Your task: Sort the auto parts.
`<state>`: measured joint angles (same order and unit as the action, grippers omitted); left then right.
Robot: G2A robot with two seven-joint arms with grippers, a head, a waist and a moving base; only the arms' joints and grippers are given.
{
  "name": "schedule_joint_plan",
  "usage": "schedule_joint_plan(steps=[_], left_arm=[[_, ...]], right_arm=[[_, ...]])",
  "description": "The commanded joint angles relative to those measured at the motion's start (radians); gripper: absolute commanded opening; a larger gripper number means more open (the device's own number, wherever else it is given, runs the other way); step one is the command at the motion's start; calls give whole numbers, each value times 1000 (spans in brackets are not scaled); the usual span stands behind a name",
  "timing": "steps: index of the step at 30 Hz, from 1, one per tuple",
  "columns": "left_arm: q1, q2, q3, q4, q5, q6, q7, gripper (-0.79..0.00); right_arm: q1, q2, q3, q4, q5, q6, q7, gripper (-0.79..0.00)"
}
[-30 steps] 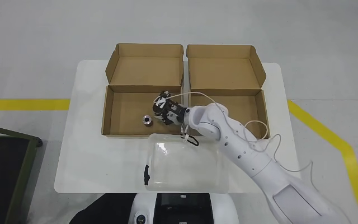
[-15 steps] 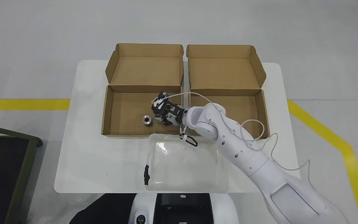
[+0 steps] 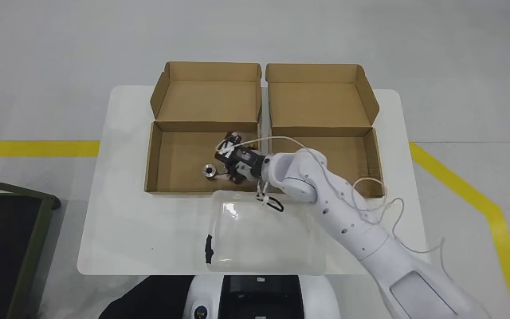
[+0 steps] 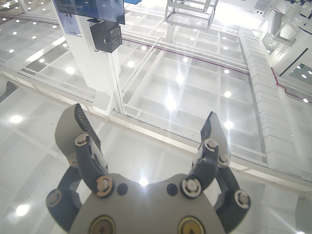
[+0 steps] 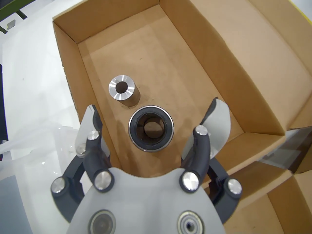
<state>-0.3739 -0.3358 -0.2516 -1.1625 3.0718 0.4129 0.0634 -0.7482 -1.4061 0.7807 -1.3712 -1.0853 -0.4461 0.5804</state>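
In the left box (image 5: 207,49), bearing (image 5: 151,128) beneath spread right pincer (image 5: 154,105)

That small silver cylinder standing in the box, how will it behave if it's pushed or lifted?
The silver cylinder looks like machined metal: probably rigid and heavy for its size. Its shiny wall may be slippery. Standing on end on the floor of the box, it would likely slide if pushed low, and roll if tipped.
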Motion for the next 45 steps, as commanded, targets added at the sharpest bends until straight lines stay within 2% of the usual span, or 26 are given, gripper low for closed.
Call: schedule_joint_plan(steps=[1, 7, 13, 25, 36, 45], left_arm=[[0, 0, 0, 0, 0, 0, 0, 0], [0, 0, 0, 0, 0, 0, 0, 0], [0, 0, 0, 0, 0, 0, 0, 0], [0, 0, 0, 0, 0, 0, 0, 0], [0, 0, 0, 0, 0, 0, 0, 0], [0, 0, 0, 0, 0, 0, 0, 0]], right_arm=[[-16, 6, 17, -40, -1, -8, -3, 0], [-90, 35, 98, -182, -23, -77, -65, 0], [-186, 70, 225, -328, -80, -112, -150, 0], [-469, 133, 488, -599, -242, -165, -336, 0], [-753, 163, 692, -683, -294, -115, -546, 0], [-952, 175, 813, -699, -310, -69, -709, 0]])
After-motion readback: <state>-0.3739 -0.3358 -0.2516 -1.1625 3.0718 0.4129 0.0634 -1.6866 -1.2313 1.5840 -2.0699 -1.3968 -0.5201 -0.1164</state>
